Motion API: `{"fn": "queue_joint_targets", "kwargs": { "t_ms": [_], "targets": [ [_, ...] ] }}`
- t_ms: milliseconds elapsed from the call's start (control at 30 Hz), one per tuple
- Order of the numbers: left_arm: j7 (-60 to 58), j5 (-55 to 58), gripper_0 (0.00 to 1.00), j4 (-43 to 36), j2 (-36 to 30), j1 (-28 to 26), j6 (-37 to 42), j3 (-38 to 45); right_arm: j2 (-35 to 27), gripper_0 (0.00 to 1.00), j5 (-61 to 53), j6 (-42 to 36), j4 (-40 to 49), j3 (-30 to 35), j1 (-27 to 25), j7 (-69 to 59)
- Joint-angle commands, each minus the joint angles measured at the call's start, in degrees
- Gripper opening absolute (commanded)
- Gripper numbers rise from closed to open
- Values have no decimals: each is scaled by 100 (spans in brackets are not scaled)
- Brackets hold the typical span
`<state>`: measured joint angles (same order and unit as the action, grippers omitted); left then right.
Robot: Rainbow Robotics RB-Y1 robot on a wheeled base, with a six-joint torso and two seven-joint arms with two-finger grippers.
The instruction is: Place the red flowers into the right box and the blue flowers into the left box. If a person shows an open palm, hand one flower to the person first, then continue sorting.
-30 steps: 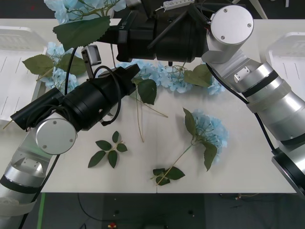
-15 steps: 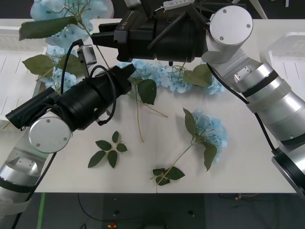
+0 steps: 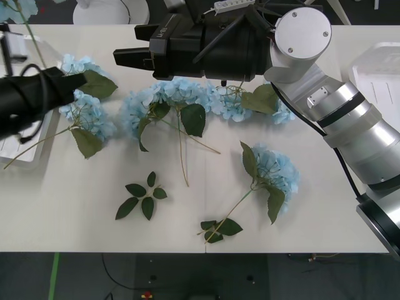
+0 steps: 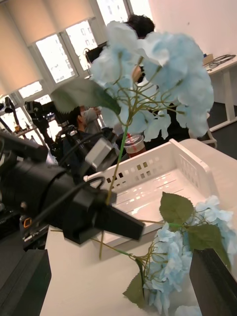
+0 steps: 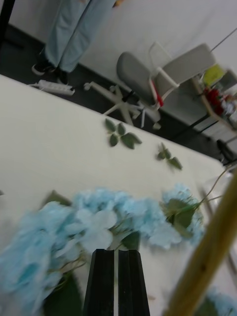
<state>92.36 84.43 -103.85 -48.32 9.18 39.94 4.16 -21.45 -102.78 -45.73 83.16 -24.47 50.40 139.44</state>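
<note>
Front view: left gripper (image 3: 80,80) sits at the table's left edge, beside the left box (image 3: 14,134), its arm coming in from the left. A thin stalk rises from it to a pale blue head (image 3: 15,9) at the top-left corner, so it looks clenched on one stem. The rest of the blue flowers (image 3: 181,97) lie in a row across the table's middle, one more (image 3: 275,172) lower right, two (image 3: 90,115) just beside the left gripper. Right box (image 3: 378,72) is at the far right edge. Right gripper (image 3: 125,57) reaches across from the right, above the row. Loose leaf sprig (image 3: 142,197) lies in front.

Right wrist view: the held flower (image 4: 153,74) stands nearly upright, long axis vertical, stalk pinched at the left gripper (image 4: 123,224). Left box (image 4: 158,182) lies right behind it, so the drop is a short move away from the robot's centre. Right gripper's own fingers (image 4: 210,276) are spread, released.

Left wrist view: own fingers (image 5: 101,281) are pressed together; the tan stalk (image 5: 212,256) crosses close by, but contact there is unclear. Small lettering shows on the right gripper in the front view.
</note>
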Motion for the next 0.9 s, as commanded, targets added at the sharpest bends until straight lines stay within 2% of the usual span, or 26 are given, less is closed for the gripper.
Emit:
{"fn": "queue_joint_targets", "kwargs": {
  "t_ms": [33, 100, 167, 333, 667, 800, 833, 867, 900],
  "targets": [
    [19, 161, 0, 788, -1294, 444, 1578, 1007, 9, 83, -321, 55, 200, -5, 287, -198],
    [27, 135, 0, 1359, -1733, 593, 2132, 1218, -140, 83, -568, 55, 200, 21, 287, -304],
    [54, 91, 0, 1790, -1988, 699, 2325, 1253, -299, 83, -734, 47, 200, 21, 287, -576],
    [344, -735, 0, 2713, -2217, 901, 2527, 1201, -721, 83, -945, 47, 200, 171, 287, -1411],
    [599, -1632, 0, 3662, -2164, 1419, 1235, -381, -1608, 83, -937, 38, 192, 549, 128, -4812],
    [607, -1957, 1, 3838, -2041, 1534, 963, -627, -1872, 83, -937, 64, 148, 584, 67, -6104],
    [616, -2062, 3, 3864, -1997, 1525, 866, -663, -1951, 83, -937, 64, 86, 601, 67, -6588],
    [616, -2185, 11, 3873, -1953, 1525, 814, -706, -1995, 83, -937, 73, -10, 645, 76, -7098],
    [616, -2238, 15, 3873, -1935, 1525, 814, -706, -2013, 83, -928, 73, -54, 672, 76, -7335]
  ]
}}
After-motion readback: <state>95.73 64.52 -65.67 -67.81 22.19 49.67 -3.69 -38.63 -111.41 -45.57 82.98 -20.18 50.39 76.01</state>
